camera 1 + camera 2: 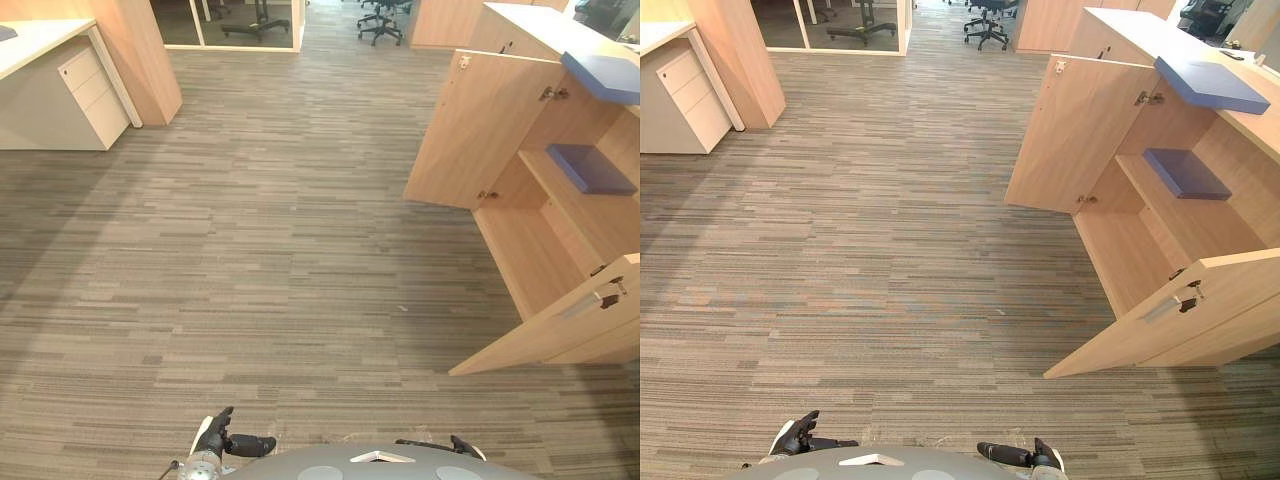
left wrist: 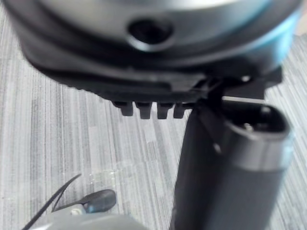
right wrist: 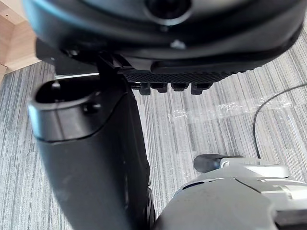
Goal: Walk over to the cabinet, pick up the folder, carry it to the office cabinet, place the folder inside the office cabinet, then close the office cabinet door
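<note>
Two blue folders lie at the office cabinet on the right. One folder on top lies flat on the cabinet's pale top, with a corner jutting past the front edge above the open compartment. The other, a darker folder on the shelf, lies flat on the inner shelf, towards its far end and near the back wall. The space below the shelf holds nothing that I can make out.

Both cabinet doors stand open. The far door swings out towards the room, with its hinges showing on the inner edge. The near door also stands wide, and its inner face carries a metal fitting.

Neither robot hand holds anything. The left robot hand hangs low at the near edge of the left eye view, well apart from the cabinet, with its fingers loose and fairly straight. The right robot hand hangs the same way on the other side, fingers relaxed and empty. Each wrist view shows striped grey carpet past the fingers.

Across the room on the left stands a pale desk with a drawer unit beneath it. Black office chairs stand at the far end.
</note>
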Available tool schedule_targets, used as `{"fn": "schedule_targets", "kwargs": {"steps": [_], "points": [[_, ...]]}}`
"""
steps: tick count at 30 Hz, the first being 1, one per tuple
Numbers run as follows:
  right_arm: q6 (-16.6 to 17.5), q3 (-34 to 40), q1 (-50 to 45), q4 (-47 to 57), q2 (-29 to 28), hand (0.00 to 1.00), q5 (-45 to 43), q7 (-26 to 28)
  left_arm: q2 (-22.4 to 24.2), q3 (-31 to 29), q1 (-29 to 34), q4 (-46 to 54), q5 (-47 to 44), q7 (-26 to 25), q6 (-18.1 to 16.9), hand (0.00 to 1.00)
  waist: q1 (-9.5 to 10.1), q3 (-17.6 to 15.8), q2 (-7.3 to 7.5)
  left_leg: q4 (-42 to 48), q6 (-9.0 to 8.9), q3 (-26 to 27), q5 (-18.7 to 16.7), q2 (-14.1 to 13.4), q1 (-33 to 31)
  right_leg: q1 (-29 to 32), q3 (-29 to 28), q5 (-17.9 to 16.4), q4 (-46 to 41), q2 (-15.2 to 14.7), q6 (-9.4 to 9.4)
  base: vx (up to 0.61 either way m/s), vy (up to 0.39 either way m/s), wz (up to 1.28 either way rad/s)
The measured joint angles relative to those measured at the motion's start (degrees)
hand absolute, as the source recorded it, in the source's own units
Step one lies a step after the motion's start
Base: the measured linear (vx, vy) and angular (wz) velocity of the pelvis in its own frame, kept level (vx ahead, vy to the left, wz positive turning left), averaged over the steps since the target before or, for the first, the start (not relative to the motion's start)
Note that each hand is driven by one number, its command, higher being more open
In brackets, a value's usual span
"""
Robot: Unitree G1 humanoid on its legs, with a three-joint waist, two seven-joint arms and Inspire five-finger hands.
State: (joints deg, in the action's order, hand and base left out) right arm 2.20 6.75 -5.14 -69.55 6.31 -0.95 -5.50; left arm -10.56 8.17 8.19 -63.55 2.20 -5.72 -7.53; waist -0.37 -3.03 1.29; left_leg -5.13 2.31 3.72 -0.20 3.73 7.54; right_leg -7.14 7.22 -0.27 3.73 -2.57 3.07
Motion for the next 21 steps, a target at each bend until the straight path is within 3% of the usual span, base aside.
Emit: {"fn": "schedule_targets", "kwargs": {"steps": [19,21], "points": [[0.6,-0.8,0.4,-0.4,0.1,1.00,0.0,0.1,-0.2,0.4,-0.1,0.0,-1.6,0.3,0.0,1.00,-0.20,-0.5,0.10,0.1,-0.04,-0.3,0.0,0.0,-0.3,0.1,0.3,0.0,0.1,0.0,-0.02,0.00,-0.003,0.00],[0.9,-0.8,0.7,-0.3,0.1,1.00,-0.1,0.1,-0.4,0.4,-1.1,0.0,-1.6,0.1,0.0,1.00,-0.18,-0.8,0.24,1.8,-1.05,-0.3,-1.0,-0.2,-1.8,1.6,0.3,-0.9,-2.1,0.0,-0.85,-0.01,-0.010,0.02]]}}
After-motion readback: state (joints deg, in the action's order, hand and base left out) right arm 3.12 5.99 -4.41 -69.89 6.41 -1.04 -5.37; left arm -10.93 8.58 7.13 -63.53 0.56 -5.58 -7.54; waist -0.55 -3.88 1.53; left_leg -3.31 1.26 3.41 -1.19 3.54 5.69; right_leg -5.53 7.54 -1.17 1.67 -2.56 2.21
